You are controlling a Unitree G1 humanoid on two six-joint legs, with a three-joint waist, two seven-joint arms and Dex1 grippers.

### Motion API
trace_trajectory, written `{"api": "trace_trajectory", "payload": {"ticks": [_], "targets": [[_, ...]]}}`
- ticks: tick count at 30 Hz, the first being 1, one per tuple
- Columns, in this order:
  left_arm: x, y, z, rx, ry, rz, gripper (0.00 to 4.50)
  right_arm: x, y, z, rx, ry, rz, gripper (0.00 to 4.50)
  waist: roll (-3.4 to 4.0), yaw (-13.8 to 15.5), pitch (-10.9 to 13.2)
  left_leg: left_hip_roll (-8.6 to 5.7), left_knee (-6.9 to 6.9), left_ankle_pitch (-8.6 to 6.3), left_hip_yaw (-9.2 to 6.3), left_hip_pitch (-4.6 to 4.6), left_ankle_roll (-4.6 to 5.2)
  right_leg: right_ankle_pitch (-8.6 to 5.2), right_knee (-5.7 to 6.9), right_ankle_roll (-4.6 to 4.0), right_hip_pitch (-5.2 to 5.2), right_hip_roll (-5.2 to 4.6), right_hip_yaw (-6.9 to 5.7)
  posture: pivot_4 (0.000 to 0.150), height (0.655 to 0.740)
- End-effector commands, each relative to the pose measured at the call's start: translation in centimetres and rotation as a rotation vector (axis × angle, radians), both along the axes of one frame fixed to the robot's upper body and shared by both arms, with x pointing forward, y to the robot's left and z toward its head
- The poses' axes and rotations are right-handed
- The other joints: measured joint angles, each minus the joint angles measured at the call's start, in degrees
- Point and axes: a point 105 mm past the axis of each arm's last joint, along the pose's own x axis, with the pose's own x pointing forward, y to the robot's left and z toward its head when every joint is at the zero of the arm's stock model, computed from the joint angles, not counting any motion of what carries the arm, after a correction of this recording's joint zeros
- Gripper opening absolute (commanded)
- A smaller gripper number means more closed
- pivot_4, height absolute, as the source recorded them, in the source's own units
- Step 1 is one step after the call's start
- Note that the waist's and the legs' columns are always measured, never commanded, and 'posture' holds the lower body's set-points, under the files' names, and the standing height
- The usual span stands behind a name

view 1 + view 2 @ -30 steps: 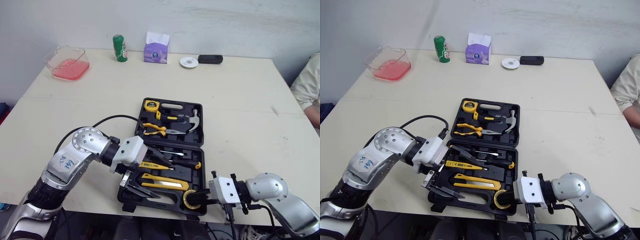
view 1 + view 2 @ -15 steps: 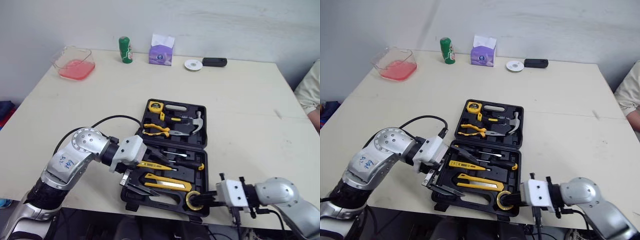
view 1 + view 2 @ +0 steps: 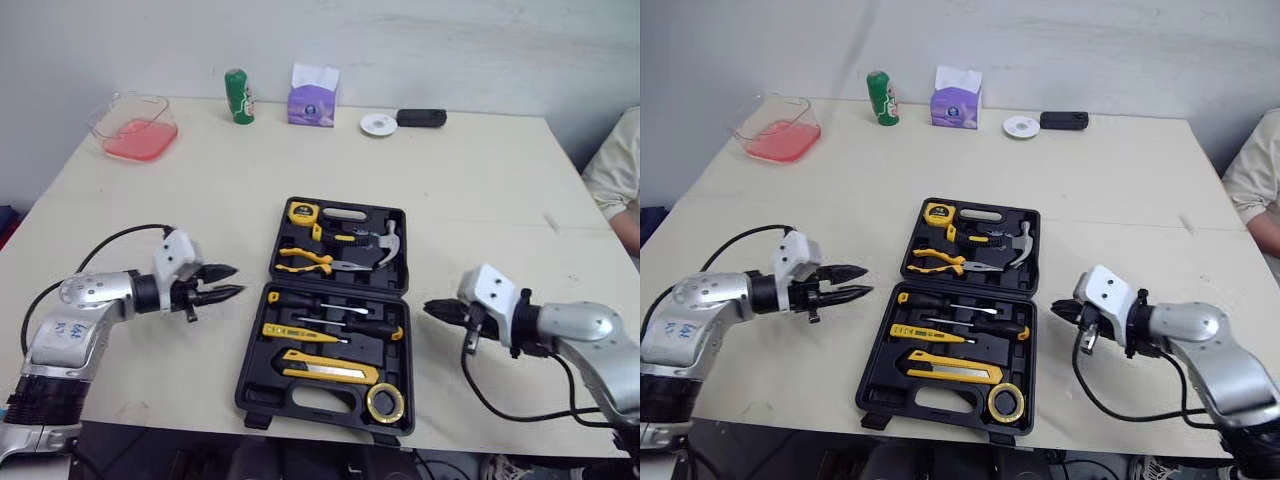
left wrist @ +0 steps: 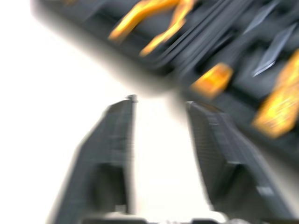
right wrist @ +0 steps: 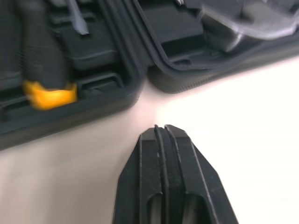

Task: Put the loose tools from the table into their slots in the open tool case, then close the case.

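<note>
Case (image 3: 262,398) lies open; left hand (image 3: 238,279), partly open, left of it; right hand (image 3: 432,309), pinched together, right of it.

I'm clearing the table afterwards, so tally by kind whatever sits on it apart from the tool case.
Clear plastic container with pink contents: 1
Green bottle: 1
Purple tissue box: 1
White round disc: 1
Black rectangular device: 1
Total: 5
</note>
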Motion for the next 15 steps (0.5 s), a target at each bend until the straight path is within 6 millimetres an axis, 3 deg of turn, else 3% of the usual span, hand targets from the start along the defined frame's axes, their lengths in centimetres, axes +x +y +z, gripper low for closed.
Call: {"api": "trace_trajectory", "payload": {"ticks": [1,5,10,15], "targets": [[0.7,0.1,-1.0,0.077,-0.02,0.016,0.05,0.7,0.7,-0.2,-0.009,-0.006,0.001,0.0,0.01,0.11,0.0,0.01,0.01,0.04,0.01,-0.01,-0.05,0.0,0.01,0.0,-0.02,0.0,-0.02,0.15,0.7244],[1.5,-2.2,-2.4,0.07,-0.012,-0.011,0.01,1.1,2.3,-0.4,-0.014,-0.005,0.065,0.0,0.01,0.47,0.0,-0.02,0.11,-0.02,0.0,-0.01,0.09,0.03,-0.01,0.07,0.08,-0.02,-0.07,0.15,0.7244],[2.5,-5.1,-2.0,0.014,-0.04,-0.039,0.01,1.8,3.5,-0.1,-0.018,-0.02,0.114,0.0,0.0,0.13,0.0,-0.15,0.13,0.09,0.05,0.07,0.28,0.19,0.03,0.24,0.16,-0.13,-0.01,0.15,0.7244],[2.2,-7.6,-1.8,-0.046,-0.013,-0.101,0.01,3.2,4.2,0.8,-0.029,-0.065,0.118,0.0,-0.01,-0.53,0.0,-0.12,0.1,0.18,0.12,0.15,0.2,0.27,0.16,0.18,0.12,-0.04,0.08,0.15,0.7244]]}}
